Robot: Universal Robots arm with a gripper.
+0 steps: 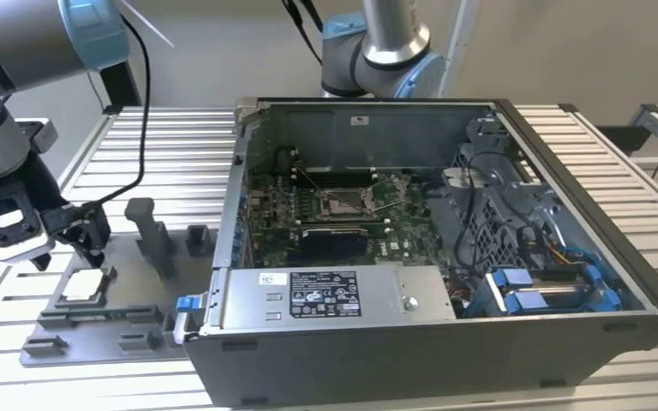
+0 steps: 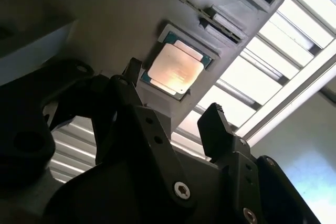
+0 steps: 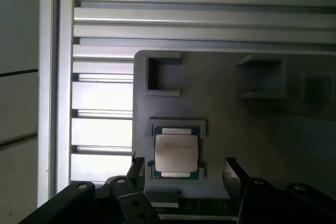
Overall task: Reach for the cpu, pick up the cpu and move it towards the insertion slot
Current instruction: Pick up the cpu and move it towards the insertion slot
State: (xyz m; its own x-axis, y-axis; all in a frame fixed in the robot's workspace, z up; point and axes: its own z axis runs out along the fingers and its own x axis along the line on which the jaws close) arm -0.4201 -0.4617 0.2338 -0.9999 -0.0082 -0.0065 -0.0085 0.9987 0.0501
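The tool (image 2: 174, 87) hangs over the grey fixture tray (image 2: 105, 24). Its two black fingers (image 2: 218, 127) are spread wide, with nothing held between them. The cpu (image 2: 175, 70) lies flat in a square recess of the tray, silvery top up, with a teal-green border around the metal cap. It sits in line with the gap between the fingers, just beyond their tips. One tip is near its corner; contact not evident. Beside the tray runs the ribbed metal tabletop (image 2: 247, 77), brightly lit.
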